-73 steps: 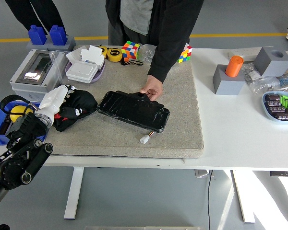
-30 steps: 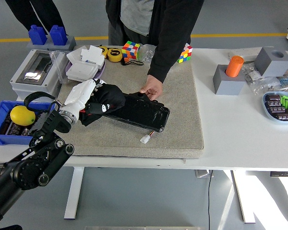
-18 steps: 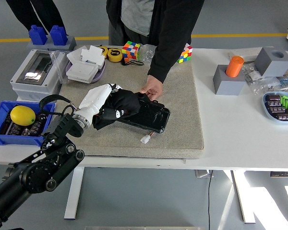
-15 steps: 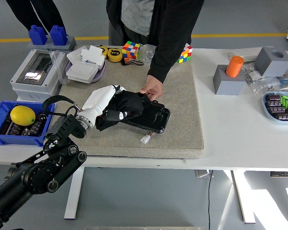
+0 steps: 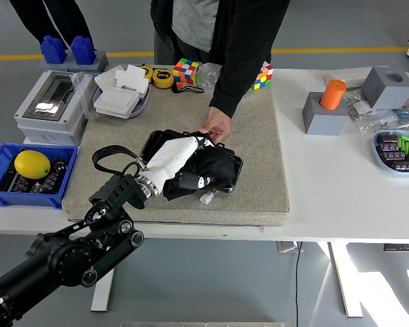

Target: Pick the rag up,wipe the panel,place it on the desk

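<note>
My left hand [image 5: 180, 155], white-fingered on a black arm, presses a black rag [image 5: 208, 174] onto the black glossy panel [image 5: 162, 142]. The rag now covers the panel's right half. The panel lies on a beige felt mat [image 5: 252, 136]. A person at the far side steadies the panel's far edge with one hand [image 5: 217, 125]. A small white connector [image 5: 206, 198] lies just in front of the panel. My right arm is out of view.
A blue bin [image 5: 0, 194] with a lemon [image 5: 33, 163] sits at the left, a grey electrical box [image 5: 44, 102] behind it. Rubik's cubes [image 5: 186, 70], a tape measure [image 5: 163, 77] and a tray of white pieces [image 5: 119, 95] line the back. Grey blocks and an orange cylinder [image 5: 332, 93] stand right.
My left hand has carried the rag from the mat's left edge onto the panel and swept it rightward across the surface. The person's hand has stayed on the panel.
</note>
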Controlling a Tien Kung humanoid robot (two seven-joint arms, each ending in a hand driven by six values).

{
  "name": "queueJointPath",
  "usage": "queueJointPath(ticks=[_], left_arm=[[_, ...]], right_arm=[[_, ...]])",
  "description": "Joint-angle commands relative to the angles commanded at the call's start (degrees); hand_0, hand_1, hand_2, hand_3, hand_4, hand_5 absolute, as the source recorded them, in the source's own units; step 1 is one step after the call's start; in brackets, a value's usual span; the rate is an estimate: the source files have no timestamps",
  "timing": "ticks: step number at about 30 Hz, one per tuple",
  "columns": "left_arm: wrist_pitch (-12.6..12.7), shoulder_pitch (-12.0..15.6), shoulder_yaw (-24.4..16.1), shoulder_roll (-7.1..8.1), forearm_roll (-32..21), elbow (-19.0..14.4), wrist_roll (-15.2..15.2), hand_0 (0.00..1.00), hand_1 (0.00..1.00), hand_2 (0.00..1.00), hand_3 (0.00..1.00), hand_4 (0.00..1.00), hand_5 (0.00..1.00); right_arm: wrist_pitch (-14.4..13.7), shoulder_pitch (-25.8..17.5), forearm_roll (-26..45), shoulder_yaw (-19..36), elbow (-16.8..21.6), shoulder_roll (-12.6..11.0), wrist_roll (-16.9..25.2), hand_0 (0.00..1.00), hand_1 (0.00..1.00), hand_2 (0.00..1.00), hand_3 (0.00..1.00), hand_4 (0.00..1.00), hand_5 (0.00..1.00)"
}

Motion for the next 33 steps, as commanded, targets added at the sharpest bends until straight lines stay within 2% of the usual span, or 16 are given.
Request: queueJointPath(ticks=[5,10,23,28,33], left_arm=[[0.4,-0.5,1.5,-0.55,-0.3,-0.8,-0.4,0.258,0.405,0.471,0.562,0.726,0.002],[0.6,-0.7,0.8,-0.66,0.0,-0.5,-0.5,0.257,0.401,0.469,0.562,0.728,0.002],[0.8,-0.4,-4.0,0.53,1.2,2.7,-0.7,0.254,0.396,0.468,0.562,0.730,0.002],[0.9,-0.2,-6.8,1.14,1.9,3.1,-0.9,0.255,0.390,0.468,0.562,0.730,0.002],[1.0,-0.3,-10.1,1.68,2.4,5.2,-1.2,0.254,0.387,0.467,0.562,0.732,0.002]], right_arm=[[0.0,0.1,-0.1,0.2,0.0,0.1,0.0,0.591,0.603,0.536,0.533,0.899,0.352],[0.0,0.1,0.1,0.1,0.1,0.1,0.0,0.591,0.604,0.536,0.534,0.900,0.352],[0.0,0.1,0.0,0.3,0.1,0.2,0.0,0.591,0.603,0.536,0.534,0.900,0.350],[0.0,0.0,-0.1,0.4,0.1,0.2,0.0,0.591,0.603,0.536,0.534,0.900,0.350],[0.0,0.0,0.0,0.3,0.2,0.3,0.0,0.591,0.604,0.536,0.533,0.900,0.350]])
